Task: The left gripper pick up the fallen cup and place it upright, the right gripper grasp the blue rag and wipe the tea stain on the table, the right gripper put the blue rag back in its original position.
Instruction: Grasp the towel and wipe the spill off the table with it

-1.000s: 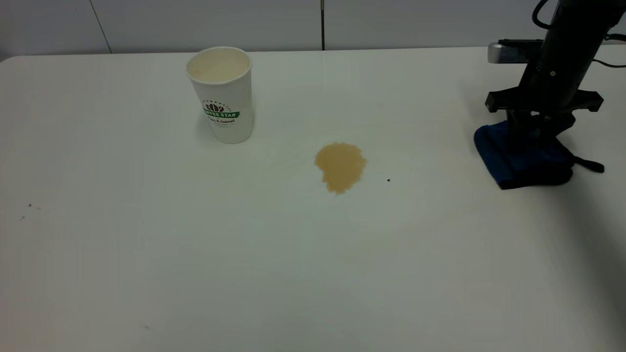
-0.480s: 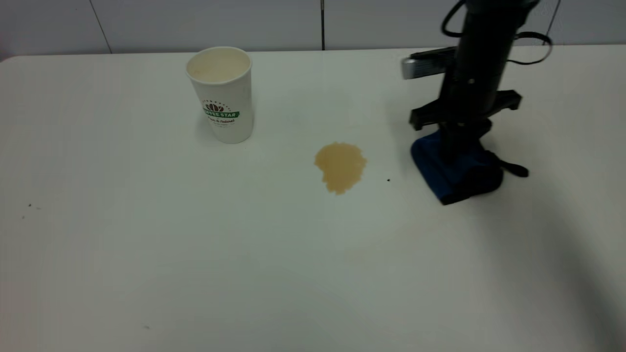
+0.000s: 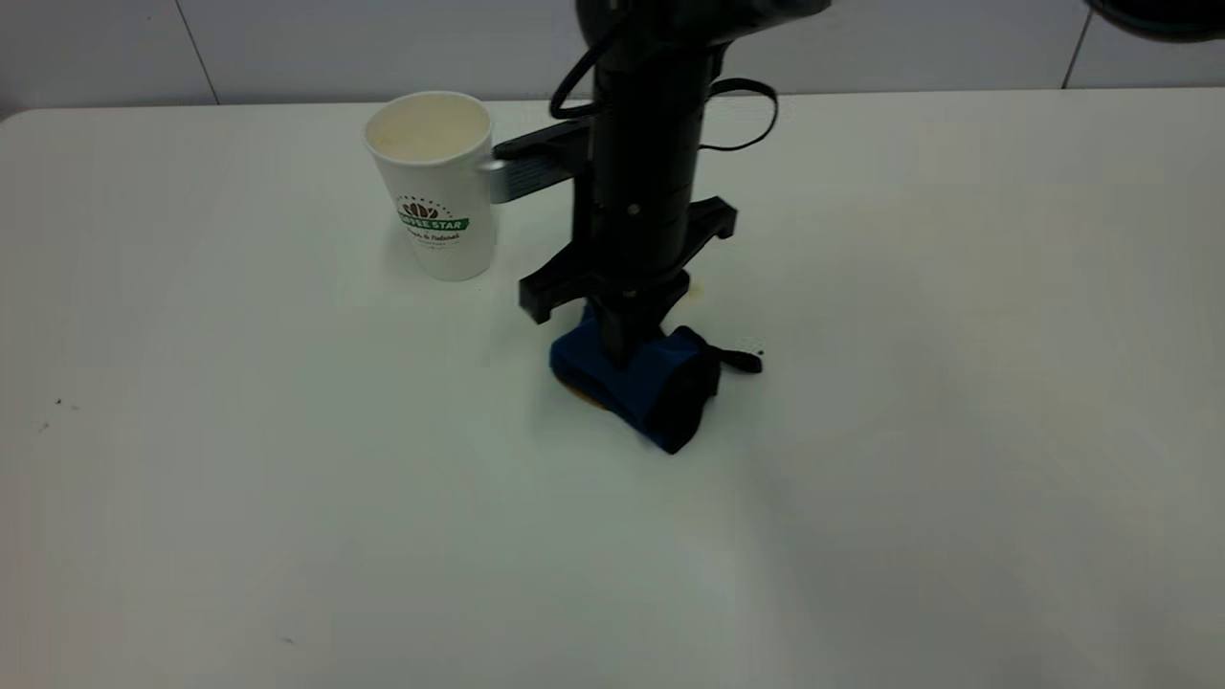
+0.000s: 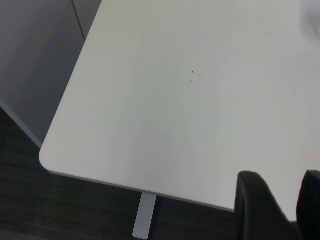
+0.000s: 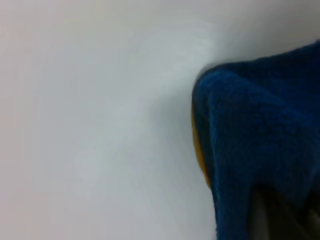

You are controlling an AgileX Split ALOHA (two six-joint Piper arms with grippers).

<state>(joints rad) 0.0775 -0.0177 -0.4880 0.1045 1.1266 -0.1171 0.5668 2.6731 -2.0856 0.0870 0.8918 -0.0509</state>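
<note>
Right gripper (image 3: 627,356) down at bench (image 3: 957,431) centre, jaws clenched on blue rag (image 3: 651,388), rag pressed onto tea stain (image 5: 198,150); only thin brown sliver visible at rag edge. Cup (image 3: 435,187) upright on bench, near rag, not touching it. Left gripper (image 4: 280,207) over bench corner, away from the cup; jaw state: cannot tell.

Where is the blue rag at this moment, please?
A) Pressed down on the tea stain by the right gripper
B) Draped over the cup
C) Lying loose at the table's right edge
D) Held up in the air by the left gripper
A: the right gripper holds the blue rag down on the table, with only a sliver of the tea stain peeking out beside it.
</note>
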